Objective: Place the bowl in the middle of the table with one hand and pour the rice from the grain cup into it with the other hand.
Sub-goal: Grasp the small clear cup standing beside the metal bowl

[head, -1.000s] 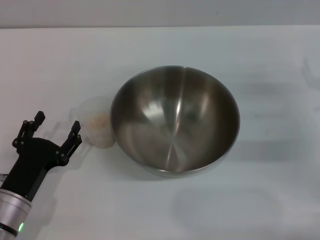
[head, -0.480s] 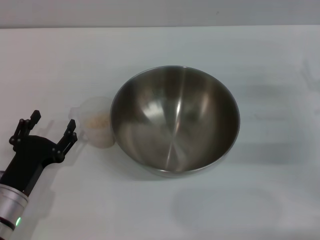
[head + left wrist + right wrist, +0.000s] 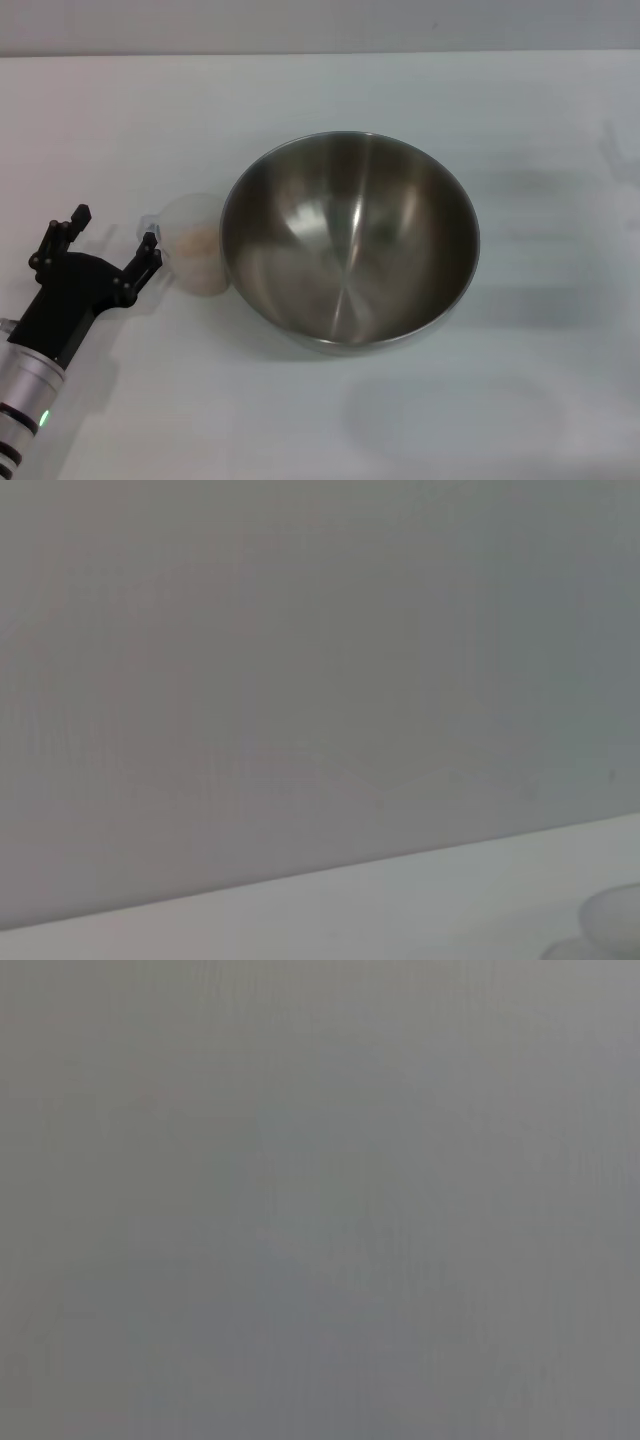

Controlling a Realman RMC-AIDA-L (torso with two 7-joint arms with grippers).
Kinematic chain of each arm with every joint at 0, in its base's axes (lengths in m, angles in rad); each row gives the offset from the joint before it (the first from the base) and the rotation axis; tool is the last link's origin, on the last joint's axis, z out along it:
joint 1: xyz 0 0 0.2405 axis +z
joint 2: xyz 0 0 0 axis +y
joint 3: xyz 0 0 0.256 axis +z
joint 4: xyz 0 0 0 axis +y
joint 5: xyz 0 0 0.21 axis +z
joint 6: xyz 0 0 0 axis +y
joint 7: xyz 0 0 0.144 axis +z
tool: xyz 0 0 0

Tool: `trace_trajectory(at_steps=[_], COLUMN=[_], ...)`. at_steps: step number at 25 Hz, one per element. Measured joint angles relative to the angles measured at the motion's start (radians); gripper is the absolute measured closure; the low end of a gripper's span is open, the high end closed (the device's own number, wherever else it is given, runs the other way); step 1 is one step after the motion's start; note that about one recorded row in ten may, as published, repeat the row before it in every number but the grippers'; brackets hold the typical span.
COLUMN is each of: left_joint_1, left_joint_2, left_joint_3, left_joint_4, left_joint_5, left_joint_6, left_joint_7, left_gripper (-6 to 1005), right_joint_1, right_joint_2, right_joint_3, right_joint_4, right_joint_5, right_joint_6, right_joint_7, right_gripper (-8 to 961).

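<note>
The steel bowl (image 3: 350, 240) stands upright mid-table, and nothing lies inside it. Against its left side stands the small clear grain cup (image 3: 195, 250), with beige rice (image 3: 197, 238) in it. My left gripper (image 3: 115, 228) sits just left of the cup, low over the white table (image 3: 330, 90), open with nothing between its fingers. One fingertip (image 3: 151, 243) is close beside the cup's handle, and I cannot tell whether they touch. The left wrist view catches only a pale rim of the cup (image 3: 612, 916). My right gripper is out of view.
The bowl's rim overhangs the cup on its right. A grey wall (image 3: 320, 25) runs along the table's far edge. Bare white tabletop lies to the right of the bowl and in front of it.
My left gripper came a little forward toward the cup's handle, staying open. Bowl and cup have not moved.
</note>
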Motion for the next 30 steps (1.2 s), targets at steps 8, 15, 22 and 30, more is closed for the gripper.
trace_trajectory(at_steps=[8,15,22,30], left_joint_1=[-0.016,-0.017,-0.016,-0.020], left_joint_2=[0.000,-0.001,-0.002,-0.001], left_joint_3=[-0.022,-0.022,-0.022,-0.013], left_joint_4=[0.001,-0.006,-0.010,-0.008], left_joint_5=[0.000,0.000,0.005,0.008], left_joint_6=[-0.010,-0.015,-0.009,-0.008], left_joint_7=[0.000,0.000,0.000,0.000], left_gripper=[164,242,441,778], right_joint_1=[0.003,0.006,0.011,0.015], right_joint_2=[0.000,0.000,-0.001,-0.002], right_joint_3=[0.000,0.000,0.000,0.000], right_joint_4=[0.000,0.001,0.001,0.001], right_joint_5=[0.000,0.000,0.000,0.000], right_joint_6=[0.005,0.007,0.008,0.018], right_joint_7=[0.000,0.000,0.000,0.000], right_gripper=[179,178,179,178])
